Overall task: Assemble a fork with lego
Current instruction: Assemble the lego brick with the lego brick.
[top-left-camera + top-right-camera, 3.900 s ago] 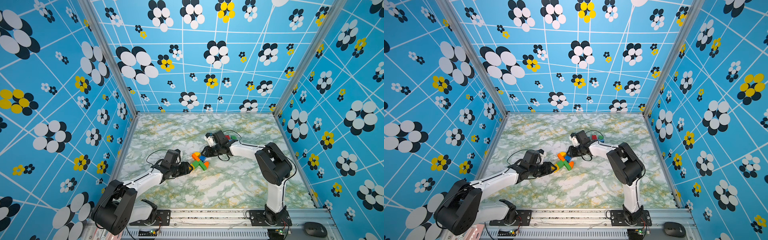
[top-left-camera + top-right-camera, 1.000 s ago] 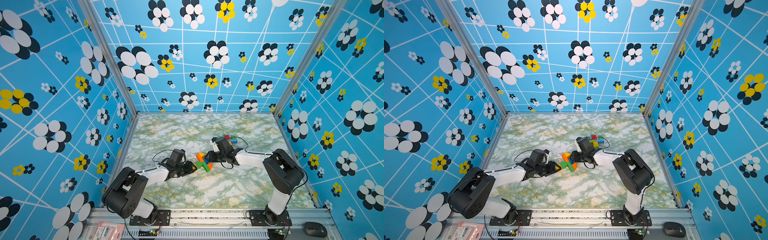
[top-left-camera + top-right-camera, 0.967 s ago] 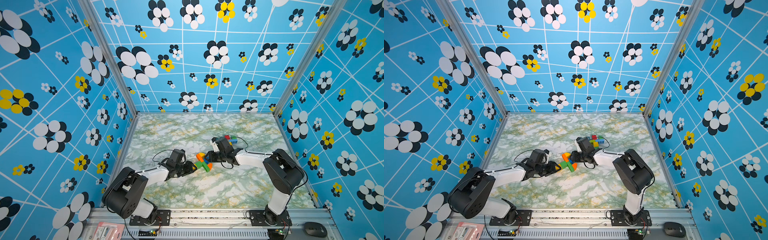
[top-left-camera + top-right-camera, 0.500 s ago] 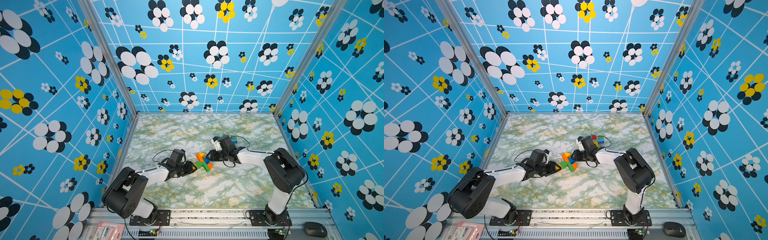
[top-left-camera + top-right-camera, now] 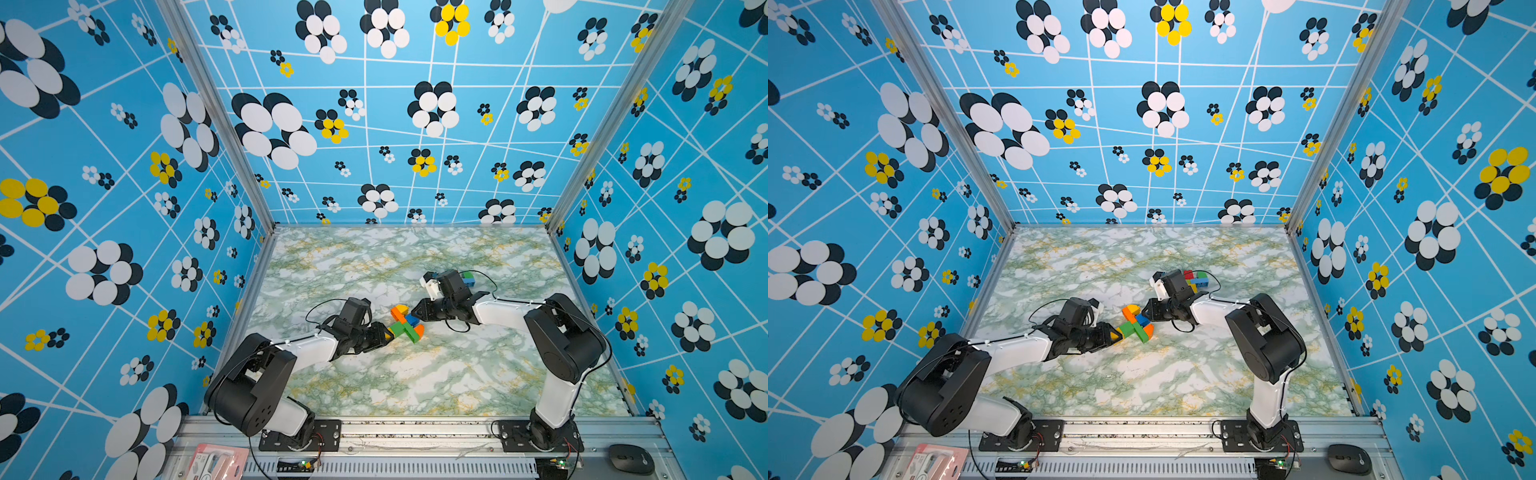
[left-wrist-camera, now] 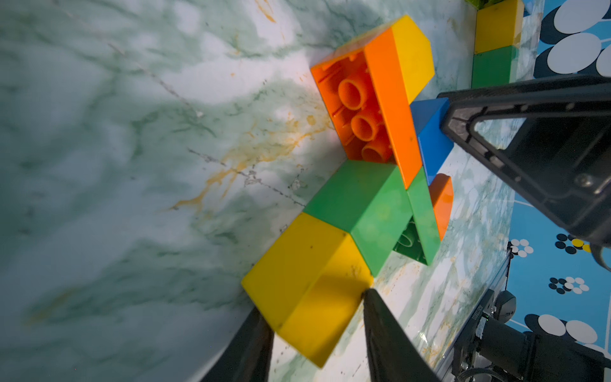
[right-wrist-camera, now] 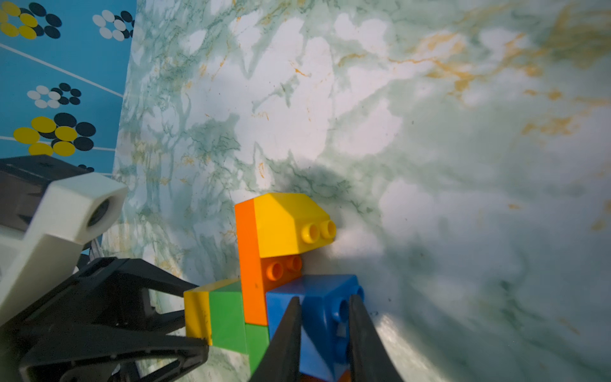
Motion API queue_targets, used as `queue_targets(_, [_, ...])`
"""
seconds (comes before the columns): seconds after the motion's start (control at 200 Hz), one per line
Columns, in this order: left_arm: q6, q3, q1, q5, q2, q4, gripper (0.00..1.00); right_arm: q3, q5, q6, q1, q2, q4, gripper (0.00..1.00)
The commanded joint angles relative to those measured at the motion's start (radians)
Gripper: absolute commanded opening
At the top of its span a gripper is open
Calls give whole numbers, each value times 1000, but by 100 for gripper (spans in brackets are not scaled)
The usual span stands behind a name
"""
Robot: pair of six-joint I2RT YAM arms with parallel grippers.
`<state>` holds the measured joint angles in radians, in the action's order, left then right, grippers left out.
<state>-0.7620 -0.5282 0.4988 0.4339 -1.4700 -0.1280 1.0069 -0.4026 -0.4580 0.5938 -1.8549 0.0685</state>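
Loads of bare green-and-white marbled worktop toward the front and the back. Middle's jammed though: the joined cluster of orange, yellow, green and blue plastic bricks is boxed in. The left end effector is clamped on its yellow end, and the right end effector is pinched tight against the blue one. A small pile of loose red, green and blue bricks crowds the right wrist.

The lego is hard, smooth plastic with a glossy shine on its flat faces. The desk under it wears a marble-patterned covering, smooth with a faint sheen. My left gripper and right gripper look like matt black plastic, finely textured. The walls are printed matt sheet; the rails are brushed metal.
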Motion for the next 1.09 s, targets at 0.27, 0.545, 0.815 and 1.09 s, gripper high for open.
queue_targets(0.27, [6,-37,28,1,-39,-8,45,17,-112,54,70,-81,-93,20])
queue_targets(0.545, [1,-15,35,2,-12,2,52,121,-24,35,58,-125,-84,25])
queue_targets(0.815, [8,32,32,-55,119,113,83,165,190,27,15,-31,-106,47])
queue_targets(1.09, [69,44,-34,-192,284,279,61,25,407,80,94,194,-192,51])
